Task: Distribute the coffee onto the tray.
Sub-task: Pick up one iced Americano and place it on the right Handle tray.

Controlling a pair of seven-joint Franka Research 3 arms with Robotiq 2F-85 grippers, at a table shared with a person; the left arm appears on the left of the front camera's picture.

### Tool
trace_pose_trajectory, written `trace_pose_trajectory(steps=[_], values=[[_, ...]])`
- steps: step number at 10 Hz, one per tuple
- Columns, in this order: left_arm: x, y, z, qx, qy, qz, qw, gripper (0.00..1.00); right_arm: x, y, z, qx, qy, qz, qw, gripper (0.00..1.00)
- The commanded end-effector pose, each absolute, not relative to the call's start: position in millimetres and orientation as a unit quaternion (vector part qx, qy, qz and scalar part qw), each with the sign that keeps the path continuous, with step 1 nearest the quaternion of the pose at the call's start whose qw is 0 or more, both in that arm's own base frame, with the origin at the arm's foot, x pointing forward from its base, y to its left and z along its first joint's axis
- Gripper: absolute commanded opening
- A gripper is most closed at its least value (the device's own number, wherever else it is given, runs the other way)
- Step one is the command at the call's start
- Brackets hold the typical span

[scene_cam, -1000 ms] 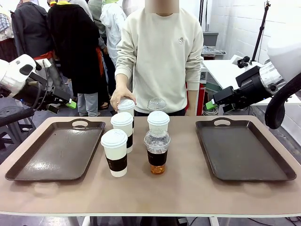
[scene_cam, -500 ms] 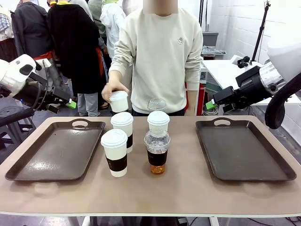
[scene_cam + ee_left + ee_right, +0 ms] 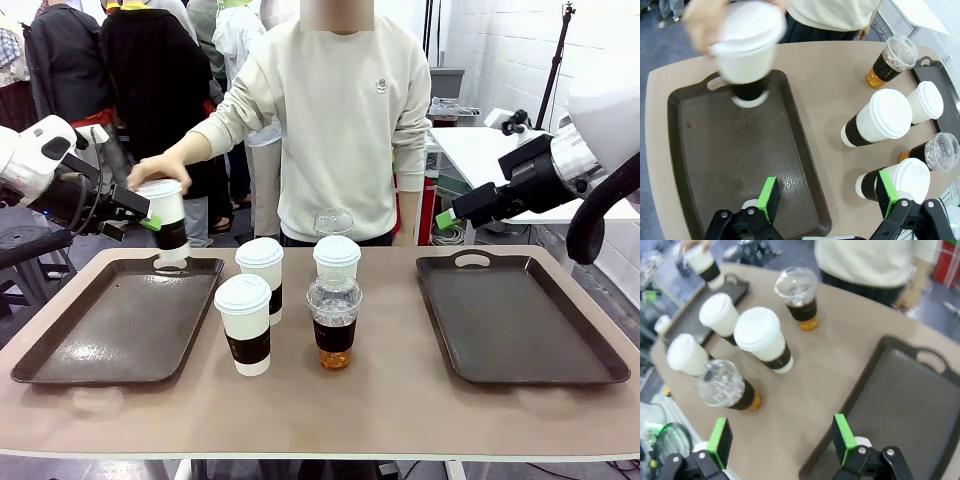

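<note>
a small emblem [image 3: 385,87] is seen on the person's sweater, too small to be read. a white lidded paper cup [image 3: 166,215] with a dark brown sleeve is held by the person's hand [image 3: 158,170] over the far end of the left tray [image 3: 110,330]. three more such cups [image 3: 244,322] and two clear domed cups [image 3: 333,325] of amber drink are grouped mid-surface [image 3: 400,400], between that tray and the right tray [image 3: 520,320]. the left arm's fingers [image 3: 771,197] are spread apart, as are the right arm's fingers [image 3: 842,437].
</note>
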State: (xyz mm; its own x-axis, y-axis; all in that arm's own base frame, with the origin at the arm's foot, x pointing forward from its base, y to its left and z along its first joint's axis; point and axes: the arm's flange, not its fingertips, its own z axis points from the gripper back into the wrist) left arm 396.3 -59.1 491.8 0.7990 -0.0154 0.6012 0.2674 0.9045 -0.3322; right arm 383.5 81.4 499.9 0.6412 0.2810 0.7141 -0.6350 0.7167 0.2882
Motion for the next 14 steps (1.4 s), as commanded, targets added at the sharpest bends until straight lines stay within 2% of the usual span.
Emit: trace_pose_trajectory(steps=[1, 4, 6, 13, 14], values=[[396.5, -58.5, 491.9, -0.206, -0.31, -0.072, 0.926, 1.0, 381.1, 82.2, 469.6, 0.3, -0.375, 0.351, 0.804, 1.0], [396.5, -58.5, 491.9, -0.206, -0.31, -0.072, 0.926, 1.0, 389.7, 77.8, 454.0, 0.328, -0.348, 0.452, 0.753, 1.0], [396.5, -58.5, 491.9, -0.206, -0.31, -0.072, 0.926, 1.0, 392.1, 76.6, 442.8, 0.316, -0.342, 0.509, 0.724, 1.0], [396.5, -58.5, 491.9, -0.206, -0.31, -0.072, 0.926, 1.0, 380.9, 77.6, 448.8, 0.314, -0.34, 0.492, 0.738, 1.0], [396.5, -58.5, 491.9, -0.206, -0.31, -0.072, 0.926, 1.0, 383.5, 81.1, 440.0, 0.317, -0.382, 0.53, 0.687, 1.0]])
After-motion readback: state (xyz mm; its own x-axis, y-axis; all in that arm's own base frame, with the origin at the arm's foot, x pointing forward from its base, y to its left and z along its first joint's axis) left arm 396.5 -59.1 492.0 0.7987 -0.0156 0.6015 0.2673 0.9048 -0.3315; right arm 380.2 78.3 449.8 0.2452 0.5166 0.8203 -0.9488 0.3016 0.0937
